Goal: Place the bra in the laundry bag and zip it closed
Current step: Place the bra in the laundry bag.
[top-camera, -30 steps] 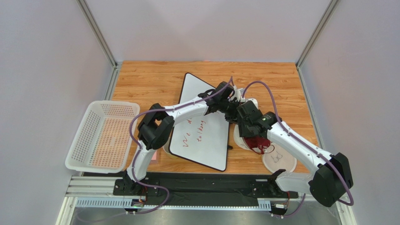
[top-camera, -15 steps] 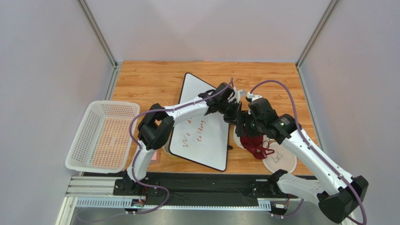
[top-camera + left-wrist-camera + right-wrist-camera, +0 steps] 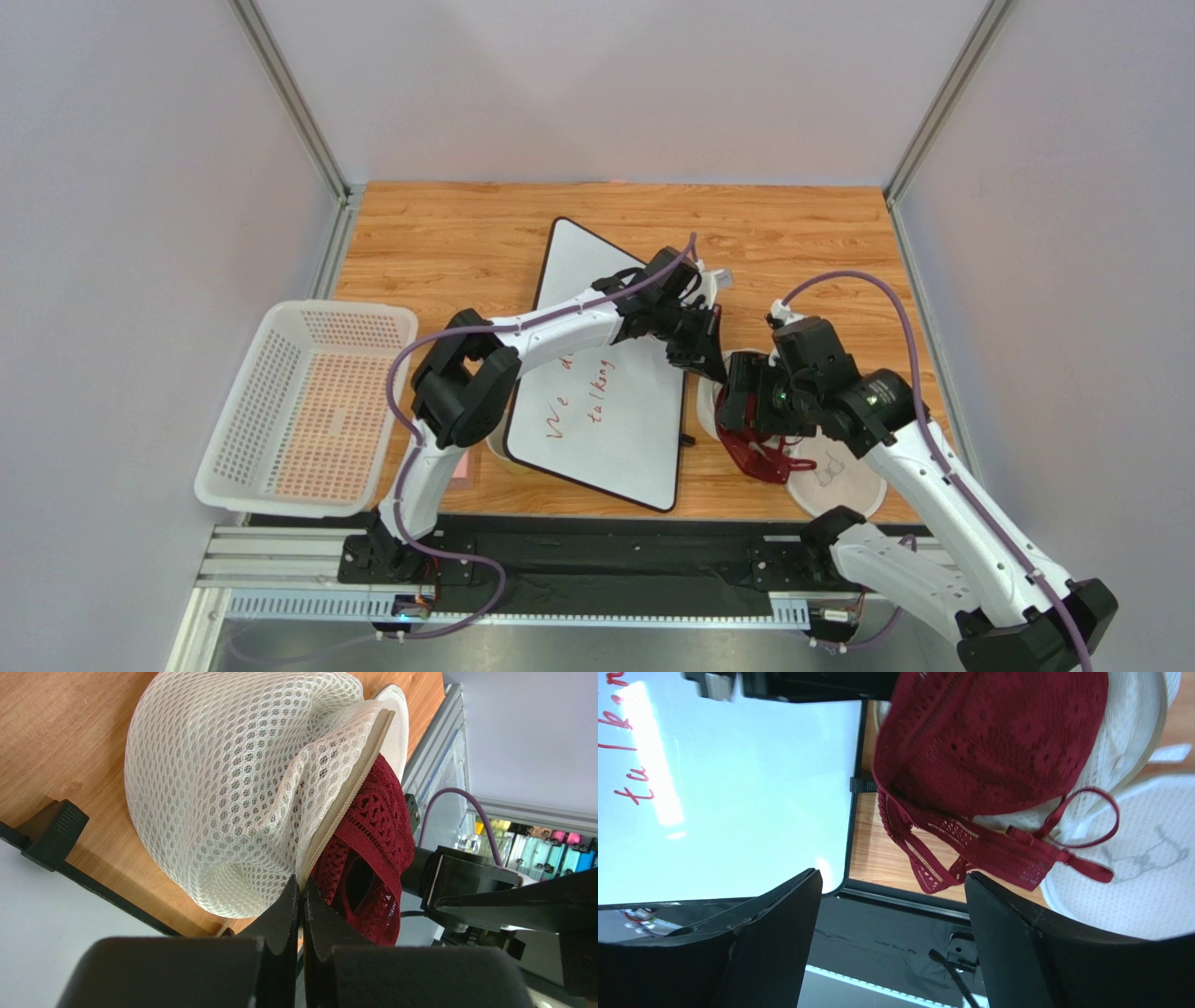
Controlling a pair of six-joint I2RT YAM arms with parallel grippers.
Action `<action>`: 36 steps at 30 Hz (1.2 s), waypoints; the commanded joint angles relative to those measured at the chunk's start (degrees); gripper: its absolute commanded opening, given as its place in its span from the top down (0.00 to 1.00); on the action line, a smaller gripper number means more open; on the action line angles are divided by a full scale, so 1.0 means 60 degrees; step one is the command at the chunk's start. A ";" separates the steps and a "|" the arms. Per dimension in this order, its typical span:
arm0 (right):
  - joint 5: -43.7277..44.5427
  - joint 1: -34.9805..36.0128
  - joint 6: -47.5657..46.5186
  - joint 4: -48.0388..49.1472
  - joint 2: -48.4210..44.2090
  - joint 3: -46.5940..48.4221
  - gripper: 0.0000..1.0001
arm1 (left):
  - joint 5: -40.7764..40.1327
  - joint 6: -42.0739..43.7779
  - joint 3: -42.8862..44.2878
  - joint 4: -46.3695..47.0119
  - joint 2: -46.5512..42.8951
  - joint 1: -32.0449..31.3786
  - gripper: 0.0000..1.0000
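Top external: my left gripper [image 3: 718, 367] reaches across the whiteboard [image 3: 603, 385] to the bag [image 3: 706, 409], which sits on the bench [image 3: 463, 238] just off the board's right edge. The right gripper [image 3: 739, 409] hangs close over the same spot. The bra [image 3: 758, 451] shows as a dark red heap under and beside it, between the bag and the lid [image 3: 842, 483]. The lid lies flat on the bench, icon up. The basket [image 3: 302, 406] stands well apart at the left edge. From here I cannot tell how the jaws of either gripper stand.

Left wrist: my jaws are pressed together on the bag's zipper rim and pinch it at the mouth. The mesh bulges up and away from the grip. The bra sits at the open mouth, right against the rim, and part of its lace hangs outside. The right gripper's dark body is just beyond it.

Right wrist: both fingers stand wide apart with nothing between them and touch no cloth. One cup of the bra rests against the white mesh. Its band and a looped strap trail out over the bench and onto the edge of the lid. The whiteboard with its red writing fills the left of the view.
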 commanded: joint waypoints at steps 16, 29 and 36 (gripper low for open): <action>0.0047 0.0500 0.4586 0.0621 -0.1588 -0.3162 0.36 | 0.0173 0.0184 0.0433 -0.0056 -0.0416 -0.0045 1.00; 0.3124 0.0500 0.3635 0.0916 -0.1337 -0.2754 0.73 | 0.0261 0.0360 0.0418 -0.0261 -0.0489 -0.0104 1.00; 0.3137 0.0500 0.3137 0.1122 -0.1221 -0.2388 0.96 | 0.0231 0.0477 0.0375 -0.0437 -0.0533 -0.0177 1.00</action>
